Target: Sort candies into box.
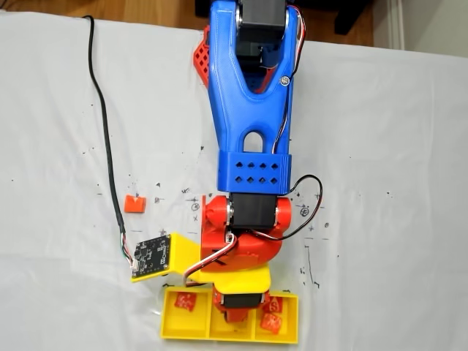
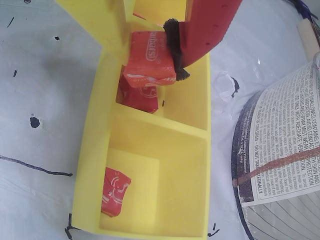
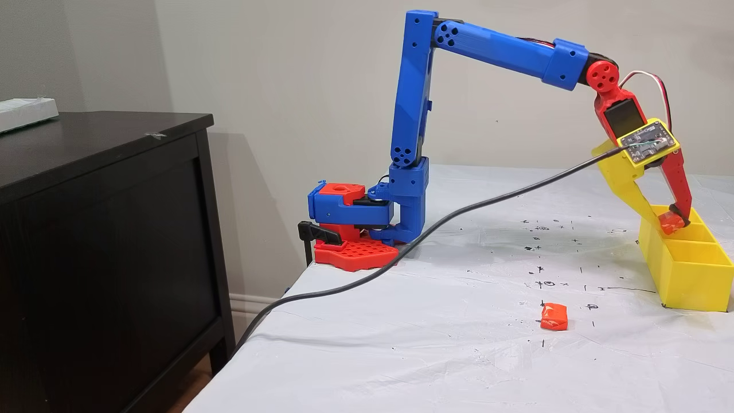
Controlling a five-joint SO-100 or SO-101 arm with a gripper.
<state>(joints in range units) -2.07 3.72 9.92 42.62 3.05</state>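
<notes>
White sheet [image 3: 459, 344] with ink marks over tabletop, dark cabinet [image 3: 103, 229] beside. Gripper [image 2: 172, 55] pinching a candy [image 2: 150, 62] above yellow box [image 2: 95, 140] near tabletop edge; loose candy [image 3: 554, 316] mid-sheet. Middle compartment hidden under arm in a fixed view.

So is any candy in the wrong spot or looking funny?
One candy lies alone on the white table cover, outside the yellow box. The gripper holds another candy over the box.
</notes>
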